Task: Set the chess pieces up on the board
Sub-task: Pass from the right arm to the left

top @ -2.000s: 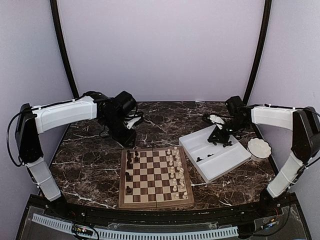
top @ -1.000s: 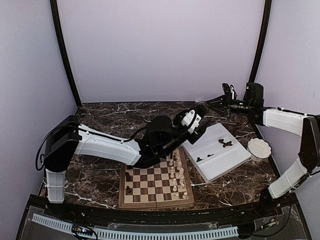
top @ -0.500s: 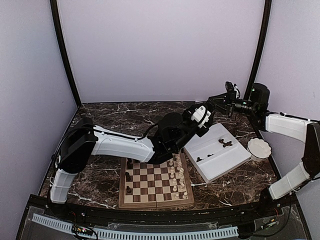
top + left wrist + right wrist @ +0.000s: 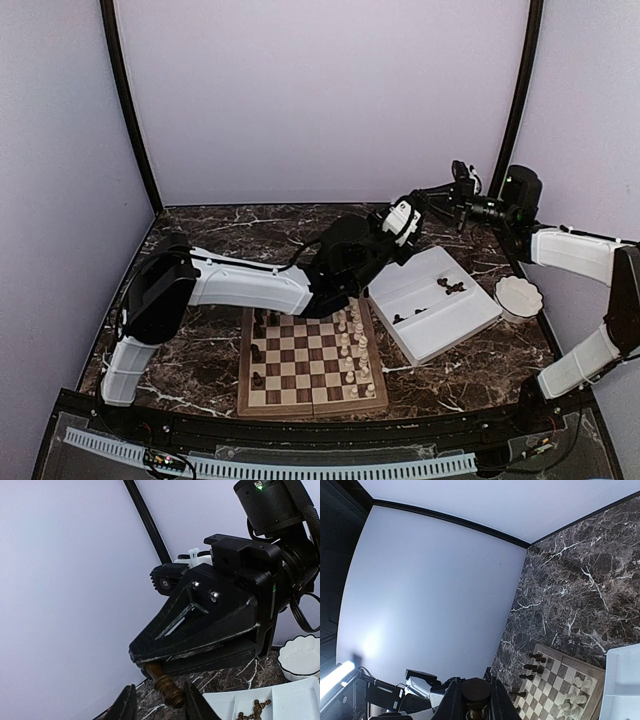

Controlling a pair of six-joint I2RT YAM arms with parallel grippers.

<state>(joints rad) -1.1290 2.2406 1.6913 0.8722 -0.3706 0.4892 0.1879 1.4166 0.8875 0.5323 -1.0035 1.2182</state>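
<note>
My right gripper (image 4: 432, 196) is raised above the table's far right, shut on a dark brown chess piece (image 4: 476, 692). In the left wrist view the piece (image 4: 169, 689) hangs from the right gripper's tips (image 4: 145, 662). My left gripper (image 4: 413, 208) reaches across and meets it in mid air; it is open, with its fingers (image 4: 126, 705) on either side of the piece. The board (image 4: 243, 370) lies at centre front. Dark pieces (image 4: 258, 352) stand along its left side and cream pieces (image 4: 350, 340) along its right.
A white divided tray (image 4: 470, 320) sits right of the board and holds a few dark pieces (image 4: 450, 286). A small white bowl (image 4: 518, 297) stands beside it. My left arm (image 4: 250, 285) stretches above the board's far edge. The board (image 4: 560, 680) also shows in the right wrist view.
My left arm swung from the far left across to the right gripper. My right gripper rose from the tray with a dark piece. Over the last half second, the left gripper edged closer.
</note>
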